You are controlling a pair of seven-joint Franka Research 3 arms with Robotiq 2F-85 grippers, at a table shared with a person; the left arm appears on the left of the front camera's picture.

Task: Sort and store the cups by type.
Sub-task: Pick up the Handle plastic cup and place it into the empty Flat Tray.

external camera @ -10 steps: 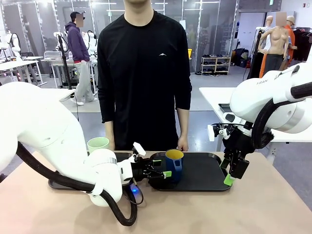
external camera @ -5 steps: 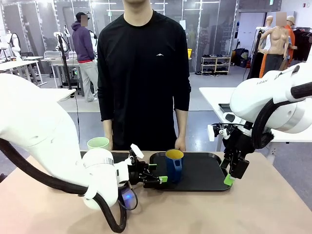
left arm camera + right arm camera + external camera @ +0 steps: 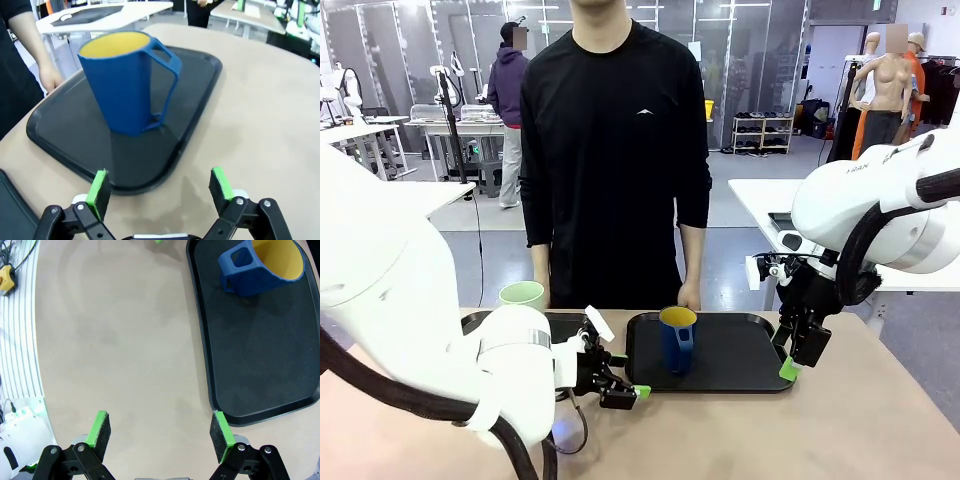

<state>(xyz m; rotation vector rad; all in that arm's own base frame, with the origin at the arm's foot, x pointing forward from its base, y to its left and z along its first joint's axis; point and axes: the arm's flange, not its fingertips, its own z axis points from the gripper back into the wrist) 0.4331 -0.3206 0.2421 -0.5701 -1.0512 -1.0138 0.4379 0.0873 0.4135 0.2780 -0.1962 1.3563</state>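
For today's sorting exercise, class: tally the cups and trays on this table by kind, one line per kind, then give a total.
Handled mugs: 1, the blue mug, on the right tray
Handleless tumblers: 1, the mint tumbler
Black trays: 2, counting the left tray
Total: 4

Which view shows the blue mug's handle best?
Left wrist view: the blue mug stands close and upright on the black tray, handle in full profile. Right wrist view shows it from above, at the frame's top. Front view shows it small, the handle facing the camera.
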